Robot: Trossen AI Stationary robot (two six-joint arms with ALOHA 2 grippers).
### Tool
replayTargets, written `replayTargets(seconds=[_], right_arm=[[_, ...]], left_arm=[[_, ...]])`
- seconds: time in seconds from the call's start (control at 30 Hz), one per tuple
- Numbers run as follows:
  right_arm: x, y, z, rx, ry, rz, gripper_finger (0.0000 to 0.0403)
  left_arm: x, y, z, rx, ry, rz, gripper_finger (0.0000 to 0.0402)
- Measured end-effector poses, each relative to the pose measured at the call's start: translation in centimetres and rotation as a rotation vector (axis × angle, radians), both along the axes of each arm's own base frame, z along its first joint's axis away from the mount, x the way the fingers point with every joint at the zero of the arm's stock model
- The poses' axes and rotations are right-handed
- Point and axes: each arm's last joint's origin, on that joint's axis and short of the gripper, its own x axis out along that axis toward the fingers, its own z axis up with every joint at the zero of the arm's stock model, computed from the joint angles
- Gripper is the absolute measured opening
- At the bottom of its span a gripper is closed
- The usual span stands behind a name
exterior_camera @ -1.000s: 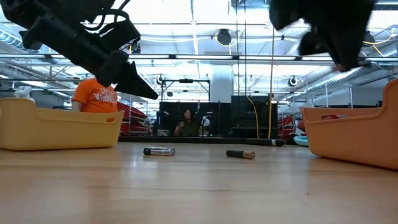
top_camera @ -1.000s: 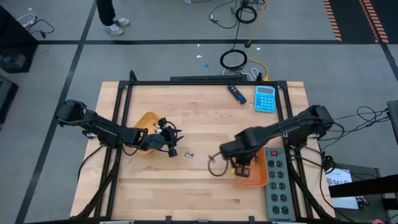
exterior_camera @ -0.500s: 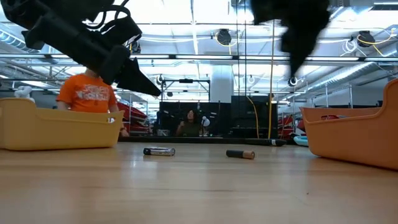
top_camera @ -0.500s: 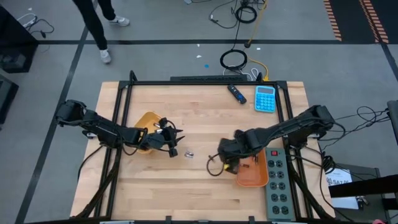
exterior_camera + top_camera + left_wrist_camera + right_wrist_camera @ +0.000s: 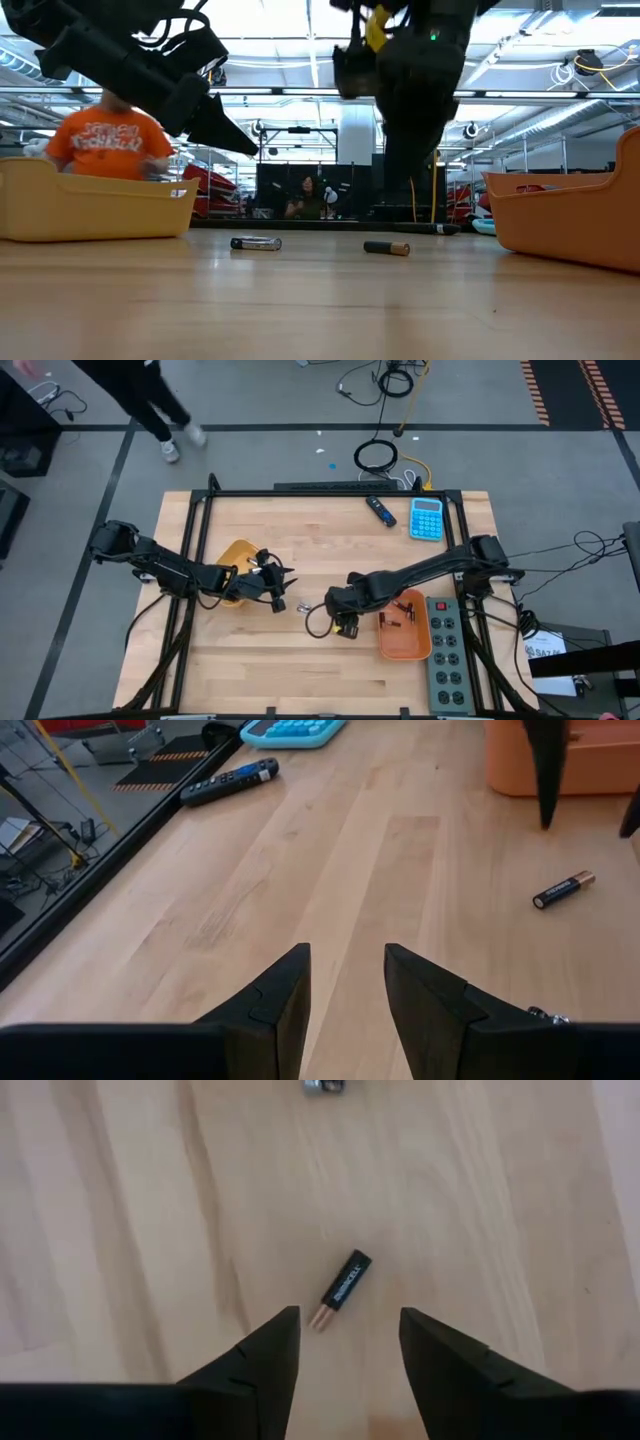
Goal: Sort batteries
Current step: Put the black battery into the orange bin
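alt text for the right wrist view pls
The right gripper hangs open directly above a dark battery with a copper end, lying loose on the wooden table. Two silver batteries show partly beyond it.

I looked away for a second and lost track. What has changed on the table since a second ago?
The right gripper swung left from over the orange tray to above the three loose batteries: the dark one now lies just ahead of its open, empty fingers, the two silver ones farther on. The left gripper, all three batteries, the yellow tray and the orange tray stayed put.
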Motion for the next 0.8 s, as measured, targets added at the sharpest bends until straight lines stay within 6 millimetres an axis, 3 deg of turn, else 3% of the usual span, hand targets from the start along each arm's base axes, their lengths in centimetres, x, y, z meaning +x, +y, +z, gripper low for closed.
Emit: replayTargets(seconds=[0.37,0.57,0.8], right_arm=[[0.7,-0.5,-2.4,0.004,0.061,0.019,0.0187],[1.4,-0.3,-2.8,0.033,0.021,0.034,0.0187],[1.7,-0.2,-4.8,0.015,0.067,0.019,0.0187]], left_arm=[[-0.1,0.0,-0.1,0.002,0.012,0.000,0.0138],[-0.1,0.0,-0.1,0.003,0.015,0.000,0.0138],[-0.1,0.0,-0.1,0.002,0.017,-0.001,0.0138]])
